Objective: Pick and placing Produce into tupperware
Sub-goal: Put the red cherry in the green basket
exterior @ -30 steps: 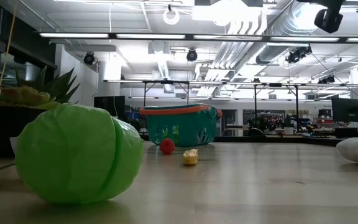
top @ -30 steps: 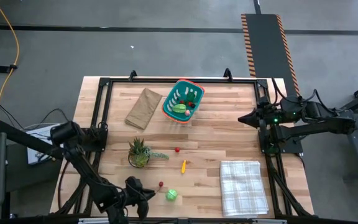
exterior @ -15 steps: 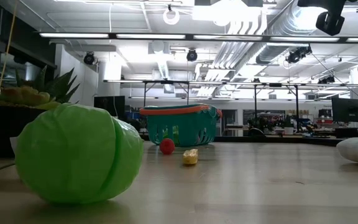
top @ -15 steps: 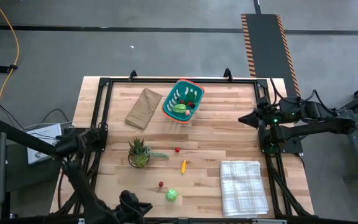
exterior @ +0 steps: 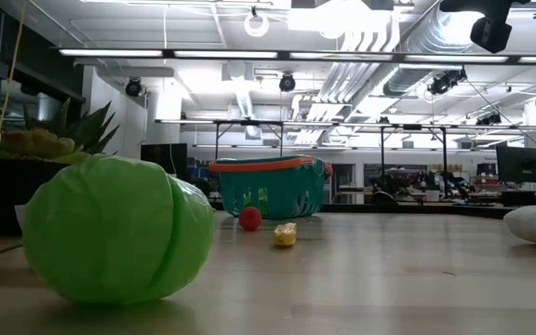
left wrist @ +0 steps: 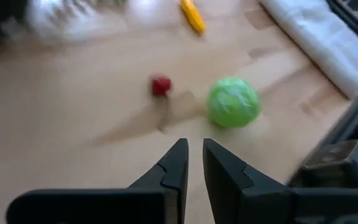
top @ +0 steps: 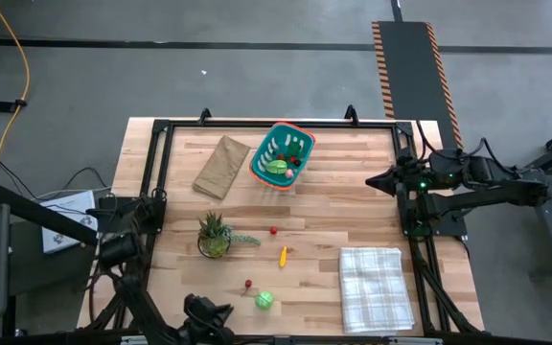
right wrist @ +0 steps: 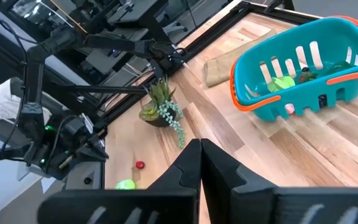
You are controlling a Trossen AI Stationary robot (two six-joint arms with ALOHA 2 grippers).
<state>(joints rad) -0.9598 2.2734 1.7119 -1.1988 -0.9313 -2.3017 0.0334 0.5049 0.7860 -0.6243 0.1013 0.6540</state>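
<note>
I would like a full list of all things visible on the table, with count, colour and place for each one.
Basket: one, teal with orange rim, far middle; produce pieces inside.
Paper bag: one, brown, flat, left of the basket.
Potted plant: one, green, spiky, left of centre.
Red pieces: two, one at centre, one near the front edge.
Yellow-orange piece: one, centre.
Green round piece: one, front edge.
Checked cloth: one, white-grey, front right.
Left gripper: front edge, nearly shut, empty.
Right gripper: right side, shut, empty.
</note>
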